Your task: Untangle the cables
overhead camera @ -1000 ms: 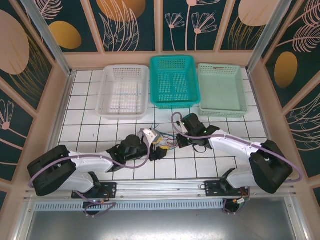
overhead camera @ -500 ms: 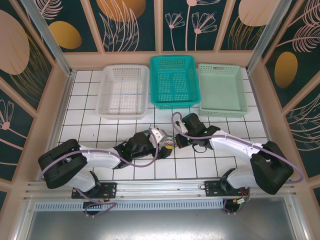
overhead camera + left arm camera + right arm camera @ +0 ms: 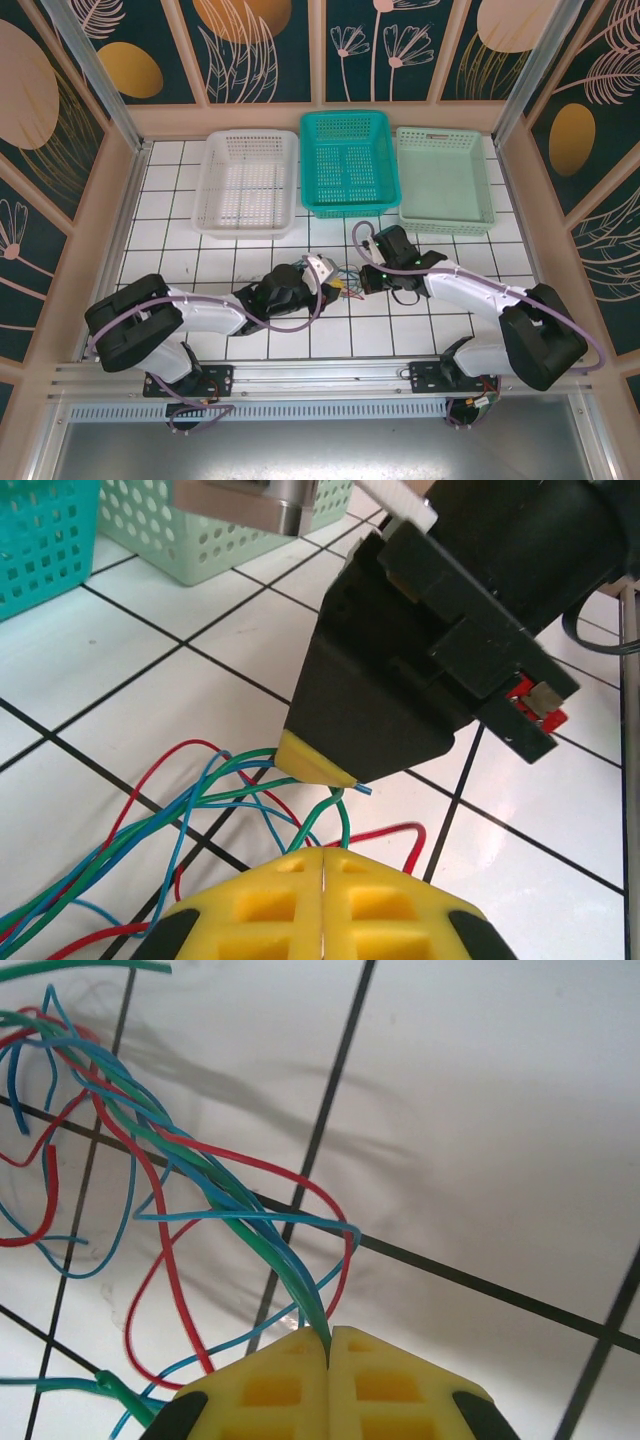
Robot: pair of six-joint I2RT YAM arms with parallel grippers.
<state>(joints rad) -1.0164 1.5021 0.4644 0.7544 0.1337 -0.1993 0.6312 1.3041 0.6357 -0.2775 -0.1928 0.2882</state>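
Observation:
The cables [image 3: 348, 282] are a loose tangle of thin red, green and blue wires on the white tiles between my two grippers. My left gripper [image 3: 337, 287] is at their left side. In the left wrist view its yellow jaws [image 3: 325, 852] are shut, with a green cable [image 3: 343, 825] running into the tip. My right gripper [image 3: 364, 281] is just to the right of the tangle. Its jaws [image 3: 329, 1333] are shut on green and blue strands [image 3: 290, 1270]. The two tips stand close together, and the right one's yellow fingertip [image 3: 315, 763] shows in the left wrist view.
Three baskets stand in a row at the back: white [image 3: 246, 228], teal [image 3: 350, 208] and pale green [image 3: 445, 226]. Both arms lie low across the tiles and meet near the middle. Purple arm cables run along each arm.
My left gripper has moved right, up to the tangle, and has shut there. The right gripper has shifted slightly right and stayed shut.

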